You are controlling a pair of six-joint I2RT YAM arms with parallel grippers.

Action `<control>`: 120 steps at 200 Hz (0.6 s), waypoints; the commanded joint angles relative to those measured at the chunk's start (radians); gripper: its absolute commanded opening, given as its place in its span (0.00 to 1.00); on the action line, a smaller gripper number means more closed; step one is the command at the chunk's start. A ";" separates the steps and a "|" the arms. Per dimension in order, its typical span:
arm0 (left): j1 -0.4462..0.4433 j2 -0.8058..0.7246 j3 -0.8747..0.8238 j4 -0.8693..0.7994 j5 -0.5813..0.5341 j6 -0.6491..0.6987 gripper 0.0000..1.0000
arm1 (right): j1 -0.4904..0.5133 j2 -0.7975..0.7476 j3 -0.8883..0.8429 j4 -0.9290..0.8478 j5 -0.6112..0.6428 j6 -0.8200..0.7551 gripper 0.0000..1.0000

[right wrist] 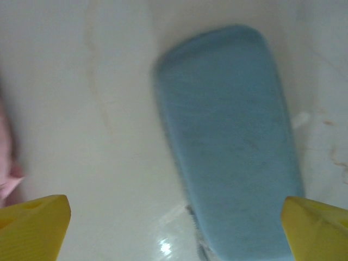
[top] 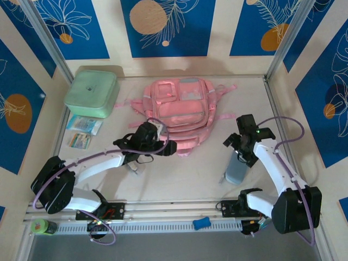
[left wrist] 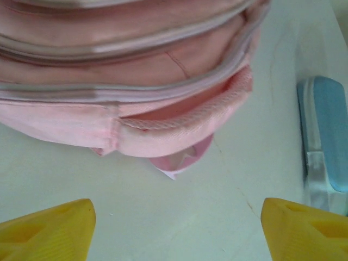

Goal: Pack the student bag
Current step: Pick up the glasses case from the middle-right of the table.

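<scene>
Bare white tabletop (top: 196, 174) lies open between soft pink fabric backpack (top: 176, 109) and slate-blue oblong pouch (top: 237, 168). Mint-green square plastic box (top: 92, 92) blocks far-left corner; two flat printed packets (top: 84, 125) just beside it, along left edge.

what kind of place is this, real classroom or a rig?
Likely a staged robot test cell: printed blue wall panels enclose the table, and a mounting rail lines its near edge.

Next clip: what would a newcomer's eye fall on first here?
First, the pink student bag, lying mid-table toward the back and the biggest thing in view. Next come the mint-green box at the back left corner and the blue pouch on the right, lying below the right arm's open fingers.
</scene>
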 commanded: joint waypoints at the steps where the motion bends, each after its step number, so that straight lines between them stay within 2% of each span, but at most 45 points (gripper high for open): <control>1: -0.039 0.023 0.032 0.026 -0.023 -0.015 0.81 | -0.039 0.024 -0.063 0.005 0.024 0.083 0.99; 27: -0.054 0.030 0.014 0.046 -0.023 -0.032 0.86 | -0.059 0.078 -0.117 0.076 -0.055 0.094 0.99; 60: -0.053 0.041 0.004 0.043 -0.027 -0.028 0.91 | -0.006 0.136 -0.126 0.136 -0.142 0.082 0.99; 89: -0.053 0.044 0.002 0.027 -0.055 -0.025 0.94 | 0.127 0.231 -0.021 0.103 -0.090 0.067 0.99; 120: -0.053 0.034 0.006 0.006 -0.069 -0.021 0.96 | 0.176 0.302 0.026 0.036 -0.043 0.076 0.99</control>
